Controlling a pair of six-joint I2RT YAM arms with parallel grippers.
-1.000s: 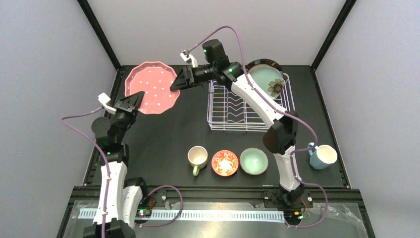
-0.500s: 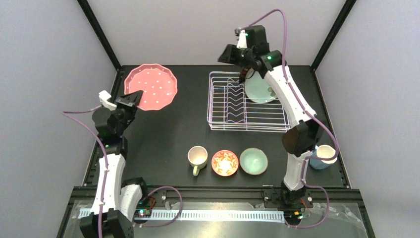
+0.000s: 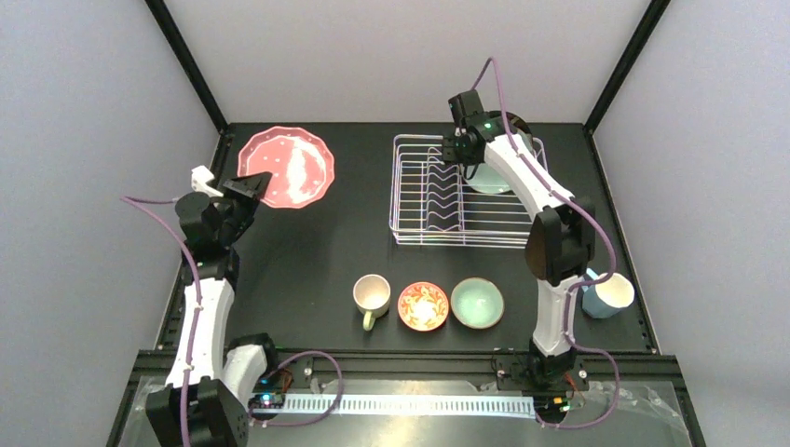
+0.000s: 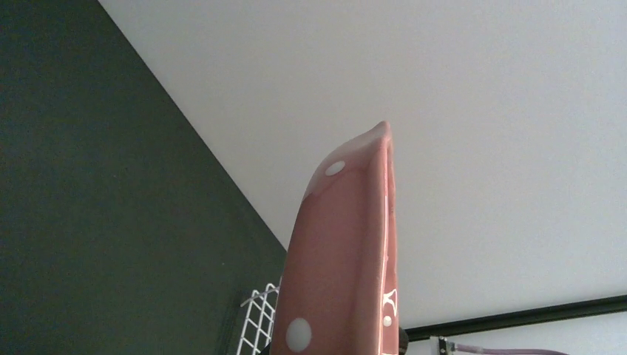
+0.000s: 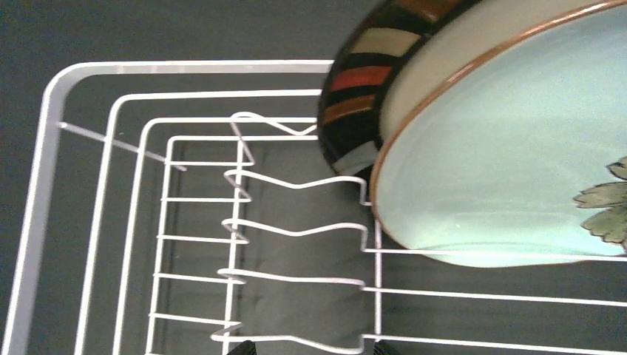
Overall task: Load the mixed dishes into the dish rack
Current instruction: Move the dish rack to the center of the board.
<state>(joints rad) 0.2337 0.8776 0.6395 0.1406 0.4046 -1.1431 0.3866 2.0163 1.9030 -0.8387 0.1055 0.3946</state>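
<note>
Rack [image 5: 185, 66]: striped plate [image 5: 355, 81] and teal plate [image 5: 503, 163] lean in its far right corner.
Left gripper [image 3: 258, 180]: seemingly clamped on the pink plate [image 3: 286, 166], raised at far left.
Right gripper [image 5: 310, 347]: fingers apart, empty, above the rack.
Remaining: cream mug [image 3: 372, 294], red bowl [image 3: 423, 305], green bowl [image 3: 477, 303] and blue mug [image 3: 606, 293], all on the table [image 3: 307, 251].

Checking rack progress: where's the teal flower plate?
Top view: teal flower plate stands in far-right corner of the dish rack, right in front of the striped-rim cream plate.
</note>
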